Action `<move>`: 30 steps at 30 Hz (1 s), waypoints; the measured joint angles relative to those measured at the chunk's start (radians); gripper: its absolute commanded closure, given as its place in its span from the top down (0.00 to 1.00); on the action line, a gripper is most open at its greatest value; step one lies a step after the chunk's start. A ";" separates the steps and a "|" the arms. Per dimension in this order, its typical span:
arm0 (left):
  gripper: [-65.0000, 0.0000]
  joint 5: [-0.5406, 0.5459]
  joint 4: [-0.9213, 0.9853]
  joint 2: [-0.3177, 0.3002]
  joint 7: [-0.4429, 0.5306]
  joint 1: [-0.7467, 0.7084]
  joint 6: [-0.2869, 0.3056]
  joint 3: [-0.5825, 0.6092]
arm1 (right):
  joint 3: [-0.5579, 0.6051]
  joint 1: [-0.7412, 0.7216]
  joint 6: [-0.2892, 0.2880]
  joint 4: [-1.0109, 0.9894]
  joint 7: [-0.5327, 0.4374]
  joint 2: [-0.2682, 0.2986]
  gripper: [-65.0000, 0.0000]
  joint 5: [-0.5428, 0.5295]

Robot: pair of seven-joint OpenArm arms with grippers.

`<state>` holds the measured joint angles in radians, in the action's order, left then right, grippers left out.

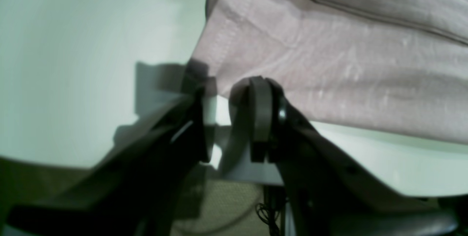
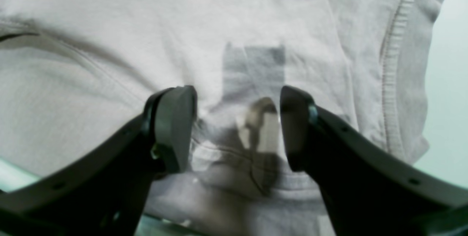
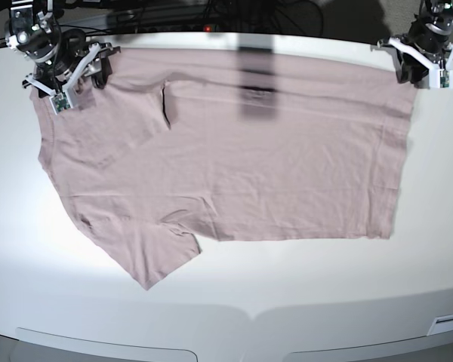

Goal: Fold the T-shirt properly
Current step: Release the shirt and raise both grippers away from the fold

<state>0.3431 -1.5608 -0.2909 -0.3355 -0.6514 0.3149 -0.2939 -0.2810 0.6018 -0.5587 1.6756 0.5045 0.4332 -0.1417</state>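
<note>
The pink-mauve T-shirt (image 3: 249, 166) lies spread flat on the white table, hem to the right, with the far sleeve (image 3: 132, 113) folded onto the body and the near sleeve (image 3: 151, 256) spread out. My right gripper (image 3: 77, 81) stands at the shirt's far left shoulder. In the right wrist view it (image 2: 234, 130) is open, its fingers low over the fabric (image 2: 109, 46) on either side of it. My left gripper (image 3: 421, 74) is at the far right hem corner. In the left wrist view it (image 1: 230, 117) has a narrow gap, with the hem corner (image 1: 204, 68) just beyond the tips.
The white table (image 3: 287, 294) reaches well past the shirt at the front. Its back edge with dark cables (image 3: 174, 15) runs behind both arms. A dark shadow (image 3: 257, 83) falls on the shirt's far middle. The table edge and the floor (image 1: 226, 206) show below the left gripper.
</note>
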 measured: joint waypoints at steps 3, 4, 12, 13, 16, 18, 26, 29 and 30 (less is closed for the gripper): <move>0.24 0.011 -0.006 0.013 0.029 -0.032 -0.005 -0.002 | 0.000 0.000 0.000 0.000 0.011 -0.001 0.57 -0.002; 0.24 0.010 -0.006 0.022 0.046 -0.036 -0.013 -0.002 | -0.001 0.000 0.000 0.000 0.013 -0.001 0.57 -0.004; 0.24 -0.010 -0.068 0.037 -0.059 -0.047 -0.031 -0.003 | -0.001 -0.001 0.001 0.001 0.027 -0.001 0.57 -0.011; 0.24 -0.013 -0.075 0.037 -0.064 -0.050 -0.032 -0.003 | -0.001 -0.001 0.001 0.001 0.027 0.000 0.57 -0.011; 0.24 -0.013 -0.104 0.039 -0.085 -0.091 -0.032 -0.003 | -0.001 -0.001 0.001 0.001 0.028 -0.001 0.57 -0.012; 0.24 -0.013 -0.113 0.039 -0.080 -0.113 -0.031 -0.003 | -0.001 -0.001 0.001 0.001 0.028 0.000 0.57 -0.012; 0.24 -0.074 -0.051 0.069 -0.320 -0.149 -0.032 0.021 | -0.006 0.031 0.020 0.006 0.013 0.000 0.57 -0.021; 0.24 -0.049 -0.080 0.058 -0.257 -0.090 -0.026 0.016 | -0.009 0.039 0.013 0.006 0.021 0.010 0.57 -0.017; 0.24 -0.051 -0.080 0.056 -0.258 -0.091 -0.024 0.017 | -0.009 0.039 0.019 0.006 0.025 0.007 0.57 -0.006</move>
<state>0.2924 -1.6409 -0.2352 -0.5938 -0.7425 0.2913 -0.2768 -0.2901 0.6403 -0.5392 1.6814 0.5297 0.4400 -0.1474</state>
